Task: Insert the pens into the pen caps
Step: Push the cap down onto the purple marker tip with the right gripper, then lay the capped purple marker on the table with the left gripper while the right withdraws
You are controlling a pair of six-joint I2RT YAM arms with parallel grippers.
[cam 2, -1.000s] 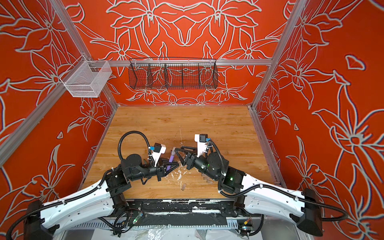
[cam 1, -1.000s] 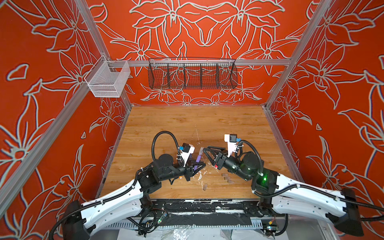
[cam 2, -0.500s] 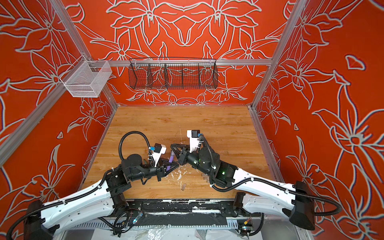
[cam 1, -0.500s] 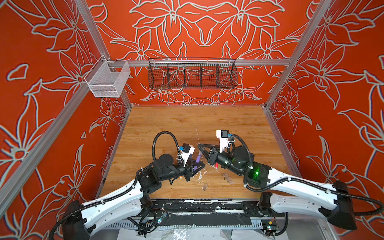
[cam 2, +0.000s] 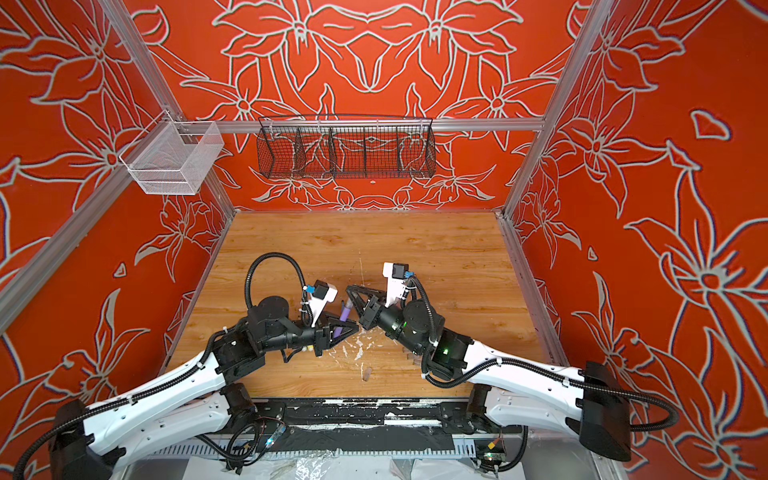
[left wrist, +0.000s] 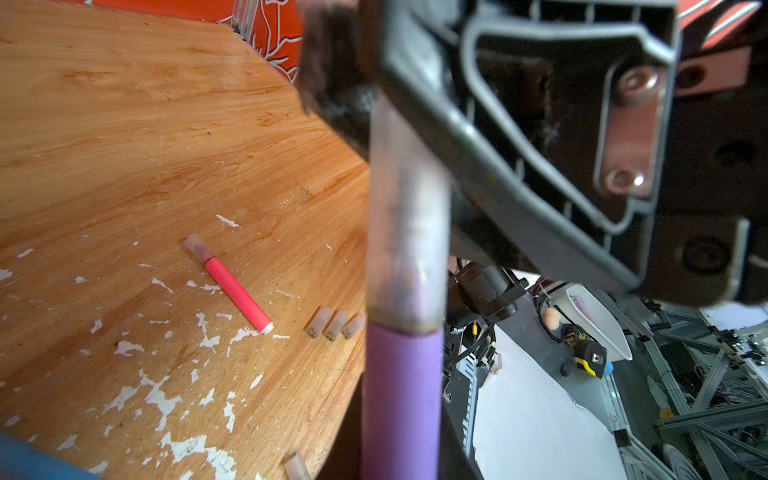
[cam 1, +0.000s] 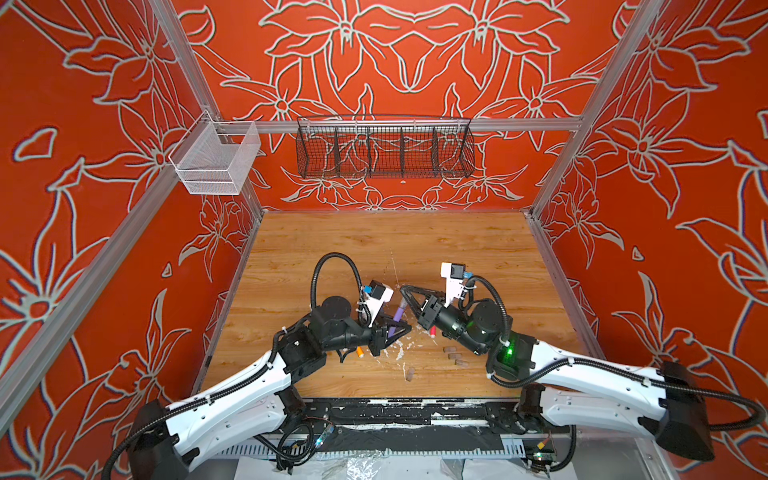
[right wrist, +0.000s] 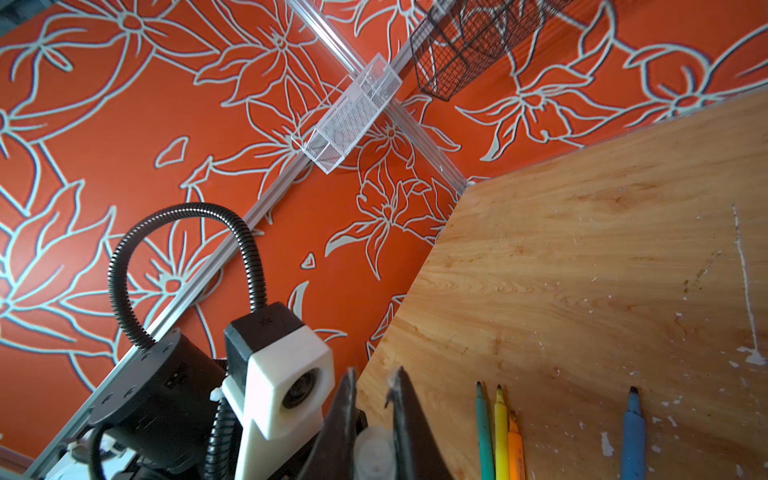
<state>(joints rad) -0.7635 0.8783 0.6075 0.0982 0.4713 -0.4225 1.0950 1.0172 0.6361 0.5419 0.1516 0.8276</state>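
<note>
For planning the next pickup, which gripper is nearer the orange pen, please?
Left: the left gripper is just beside the orange pen; the right gripper lies farther back.

The table [cam 1: 374,249] is scuffed wood grain; purple pen [left wrist: 401,395] matt, cap [left wrist: 409,208] translucent plastic.

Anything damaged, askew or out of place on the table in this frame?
Only the tabletop itself looks odd. Its wood finish is chipped into white flecks near the front middle, and a thin pale scratch runs across it farther back. The loose caps and pens lie flat; nothing is spilled.
</note>
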